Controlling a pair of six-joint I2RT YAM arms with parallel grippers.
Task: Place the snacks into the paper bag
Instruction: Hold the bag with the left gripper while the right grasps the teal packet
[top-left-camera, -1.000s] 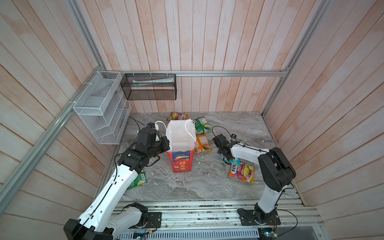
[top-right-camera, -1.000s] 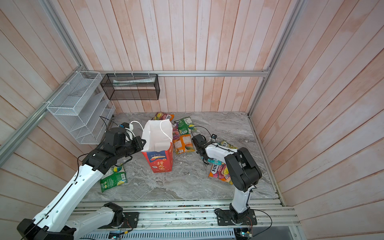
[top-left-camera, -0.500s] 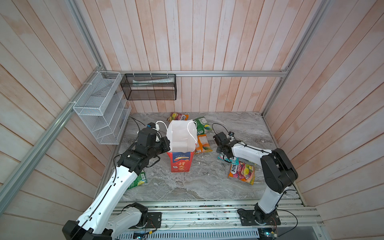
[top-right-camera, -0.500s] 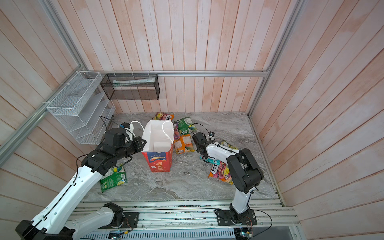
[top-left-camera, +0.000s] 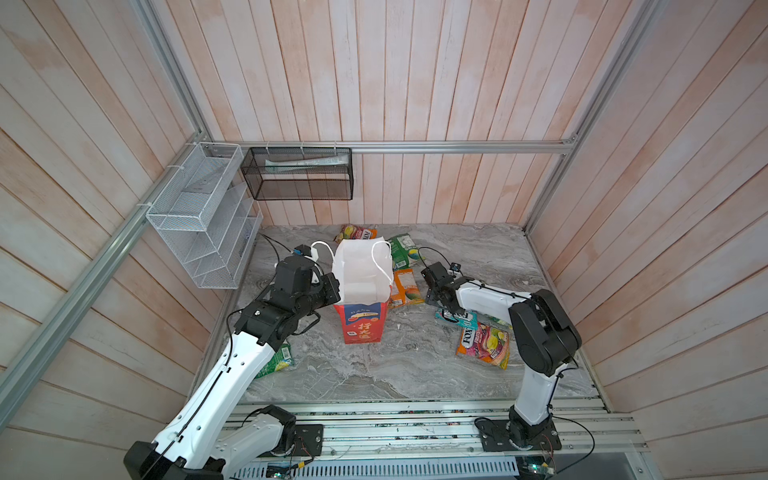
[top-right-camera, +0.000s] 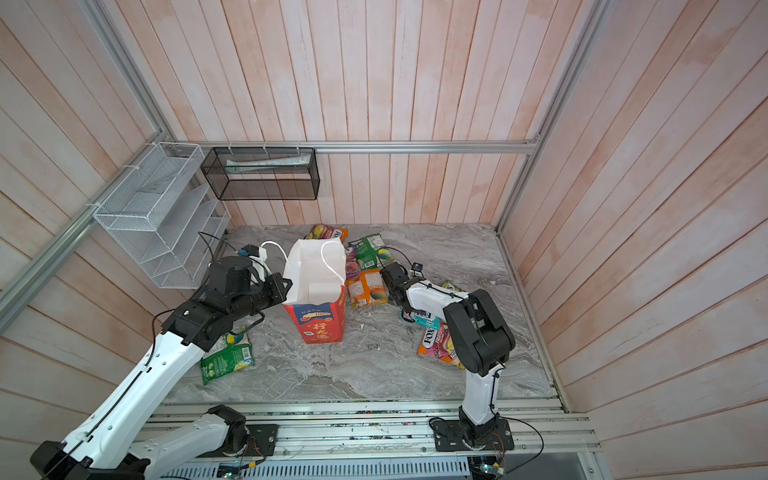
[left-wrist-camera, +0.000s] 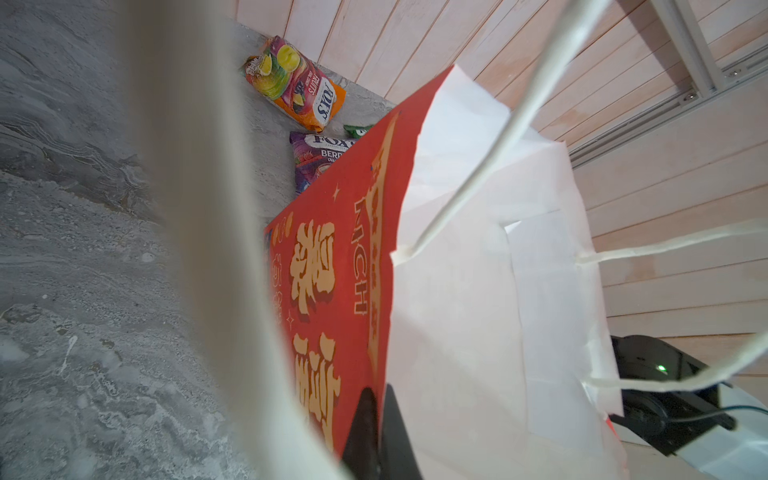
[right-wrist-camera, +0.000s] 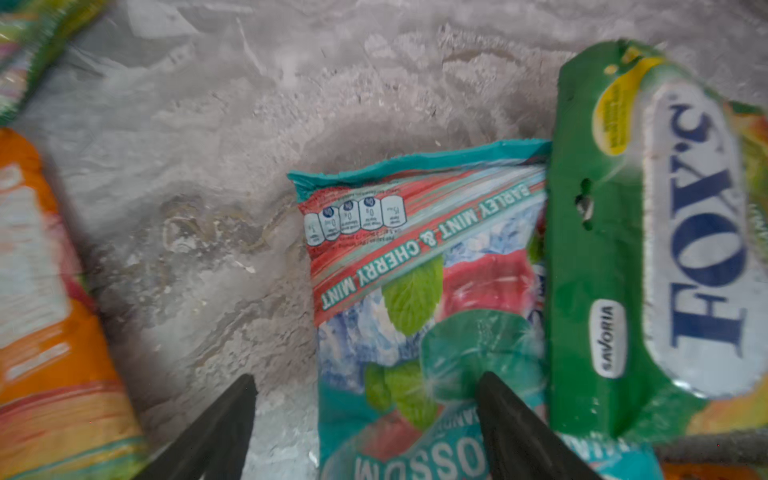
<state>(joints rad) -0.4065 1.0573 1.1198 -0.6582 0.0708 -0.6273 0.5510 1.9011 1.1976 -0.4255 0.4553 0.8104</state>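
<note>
So the teal packet (right-wrist-camera: 424, 270) was spotted lying lengthwise just under the empty, wide-open right end effector (right-wrist-camera: 365, 376), with the paper bag (left-wrist-camera: 332, 270) pinched at its rim by the left end effector (left-wrist-camera: 376, 399).

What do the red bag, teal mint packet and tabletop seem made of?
Red bag: paper, matte, white inside, with crisp folds. Teal mint packet: thin glossy plastic film, wrinkled, with a serrated sealed edge. Tabletop: grey veined, marble-like; real stone or printed laminate, cannot tell.
</note>
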